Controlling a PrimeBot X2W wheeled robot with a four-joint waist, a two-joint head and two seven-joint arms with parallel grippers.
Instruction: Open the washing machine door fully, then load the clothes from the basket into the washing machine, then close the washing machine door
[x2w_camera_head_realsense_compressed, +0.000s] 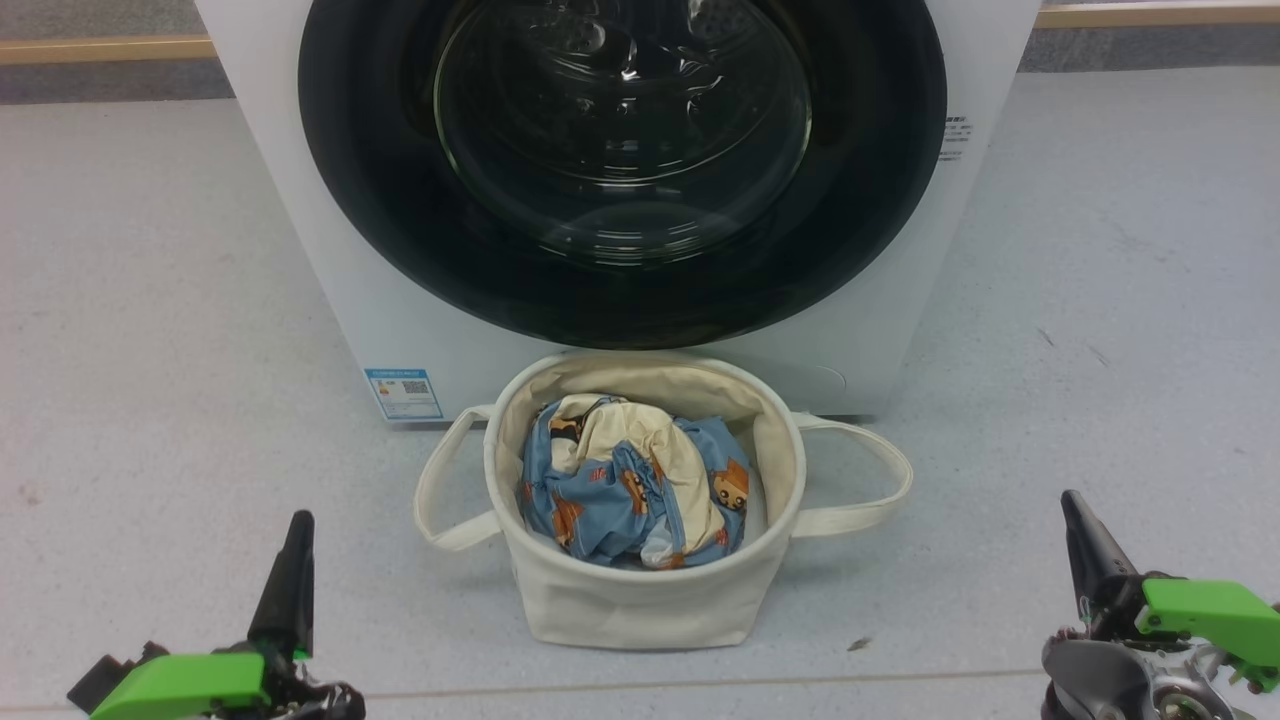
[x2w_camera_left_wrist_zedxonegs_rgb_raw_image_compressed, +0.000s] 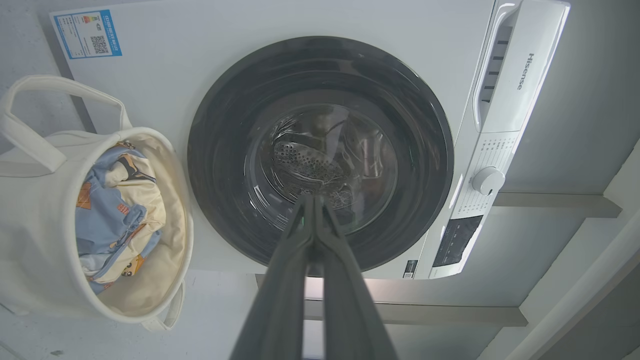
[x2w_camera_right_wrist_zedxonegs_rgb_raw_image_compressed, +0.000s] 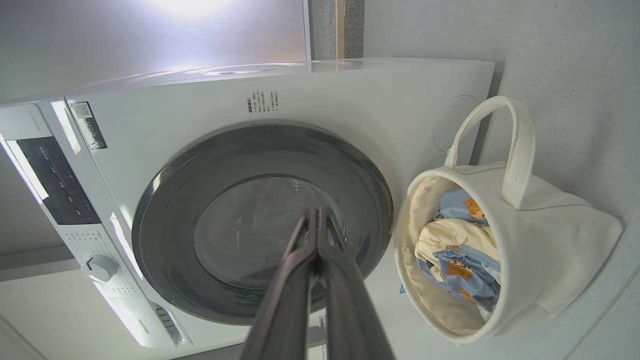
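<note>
The white washing machine (x2w_camera_head_realsense_compressed: 330, 220) stands ahead with its round black-rimmed door (x2w_camera_head_realsense_compressed: 400, 230) closed flush against the front; through the glass the steel drum shows. On the floor right in front sits the cream basket (x2w_camera_head_realsense_compressed: 640, 600), holding the light blue and cream clothes (x2w_camera_head_realsense_compressed: 630, 490). My left gripper (x2w_camera_head_realsense_compressed: 298, 520) is at the lower left, shut and empty, well short of the basket. At the lower right my right gripper (x2w_camera_head_realsense_compressed: 1070, 498) is also shut and empty. Each wrist view looks along closed fingers at the door (x2w_camera_left_wrist_zedxonegs_rgb_raw_image_compressed: 225, 200) (x2w_camera_right_wrist_zedxonegs_rgb_raw_image_compressed: 165, 240) and the basket (x2w_camera_left_wrist_zedxonegs_rgb_raw_image_compressed: 30, 240) (x2w_camera_right_wrist_zedxonegs_rgb_raw_image_compressed: 550, 250).
Pale grey floor (x2w_camera_head_realsense_compressed: 150, 350) spreads to both sides of the machine and basket. A blue label (x2w_camera_head_realsense_compressed: 403, 392) is on the machine's lower left front. The control panel with a dial (x2w_camera_left_wrist_zedxonegs_rgb_raw_image_compressed: 487, 180) lies along the machine's top. A wooden skirting runs along the back wall (x2w_camera_head_realsense_compressed: 100, 48).
</note>
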